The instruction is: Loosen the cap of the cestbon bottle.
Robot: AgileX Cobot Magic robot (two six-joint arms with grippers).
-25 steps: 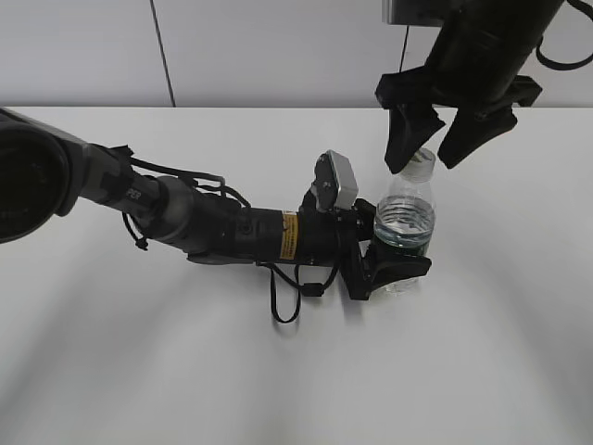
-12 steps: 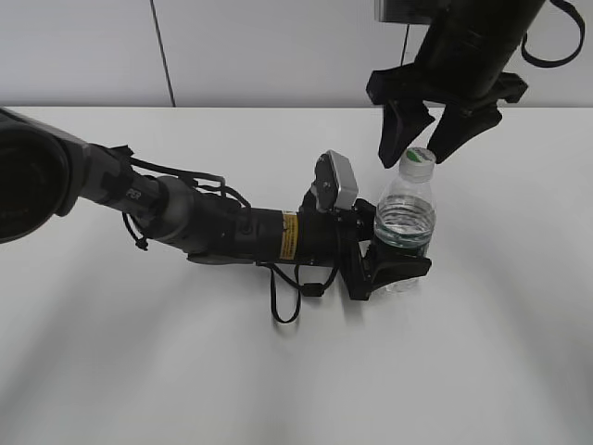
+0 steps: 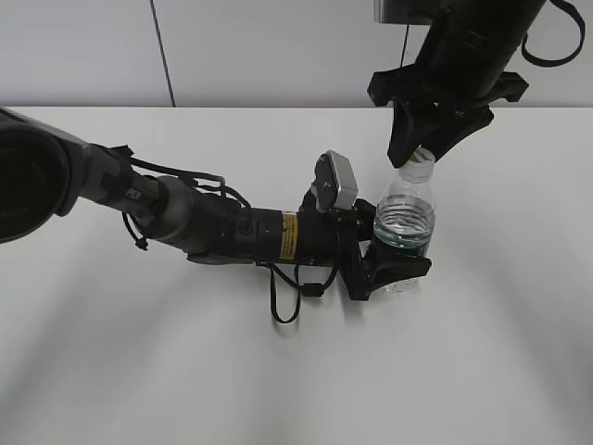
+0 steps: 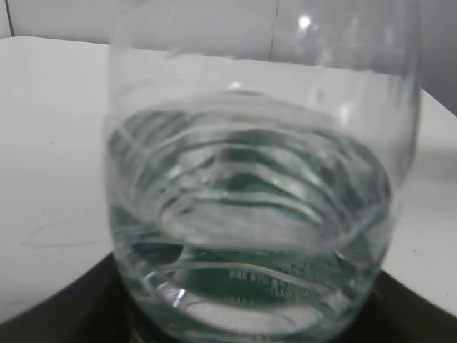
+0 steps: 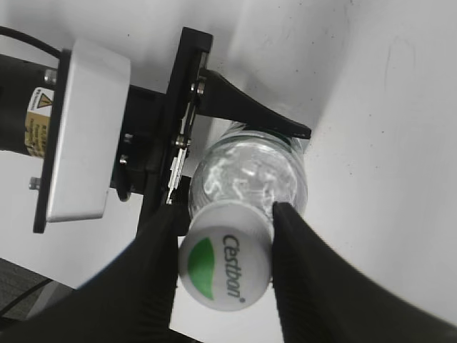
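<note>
**Cap pinch on, bottle braced, twist looks next**

White table (image 3: 139,371), nothing on it but the arms and one bottle. Left arm stretched low across the surface from the left edge, almost lying flat, presumably so it can act as a vise rather than a lifter. Left gripper (image 3: 389,264) clamped around the lower body of the cestbon bottle (image 3: 405,222), down by the dark green label band, bottle upright and standing on the table right of centre. Makes sense as a hold: low grip keeps the base planted and stops the whole thing spinning when the top gets turned. Left wrist view filled with the clear ribbed wall and the water inside, label print just readable near the bottom, so no doubt about a tight, close hold.

Right arm hanging down from the top right, right gripper (image 5: 225,250) straddling the neck from above. Fingers (image 5: 153,271) pressed in on both sides of the cap (image 5: 225,266), white with the green half-circle and "Cestbon" on top, no gap showing on either side in the right wrist view. Closed on it, by the look of it. Coming straight down on the cap keeps the wrist's roll lined up with the thread.

Guessing at the stage: grip set, cap not visibly loosened yet. Main risk probably smooth plastic slipping between the fingers.
</note>
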